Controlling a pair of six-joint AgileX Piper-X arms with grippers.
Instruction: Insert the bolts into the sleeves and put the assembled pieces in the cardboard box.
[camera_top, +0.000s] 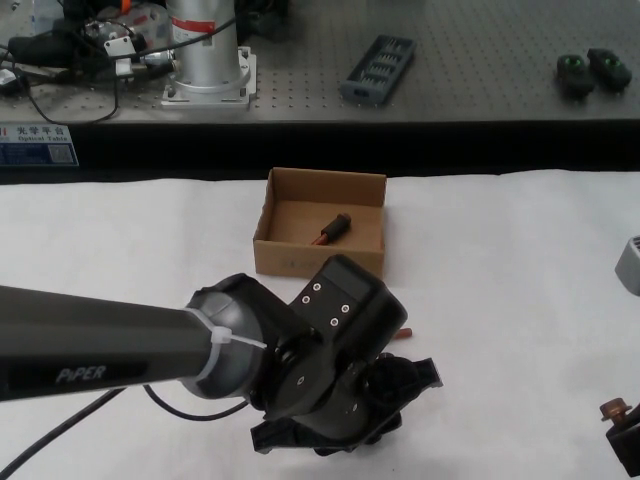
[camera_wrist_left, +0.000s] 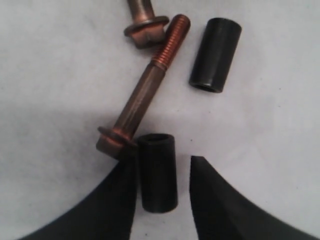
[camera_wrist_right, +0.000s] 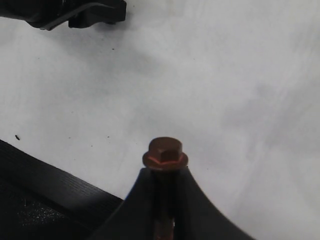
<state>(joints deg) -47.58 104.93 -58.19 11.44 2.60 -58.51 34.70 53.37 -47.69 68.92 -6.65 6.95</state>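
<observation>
The cardboard box (camera_top: 320, 255) sits near the far edge of the white cloth (camera_top: 500, 300), open on top, with bare cloth on either side and one assembled piece (camera_top: 335, 228) lying inside. Nearer the camera the left gripper (camera_wrist_left: 162, 161) is low over the cloth with its fingers apart, straddling a black sleeve (camera_wrist_left: 157, 175) — one finger (camera_wrist_left: 117, 200) touches the sleeve's side, the other stands just off it. A long bolt (camera_wrist_left: 140, 100) lies slantwise with its head just beside that sleeve's end. Its threaded tip is right beside the head of a second bolt (camera_wrist_left: 146, 31), and a second sleeve (camera_wrist_left: 215, 55) lies near, apart from both. The right gripper (camera_wrist_right: 164, 176), well off to the right over open cloth, is clamped on a held bolt (camera_wrist_right: 165, 154), whose head stands clear of the fingertips. A grey object (camera_top: 630, 265) shows at the right edge. Behind the cloth runs a perforated bench (camera_top: 480, 60) carrying a metal post (camera_top: 205, 50), a dark rack (camera_top: 378, 68) and cables (camera_top: 60, 50).
</observation>
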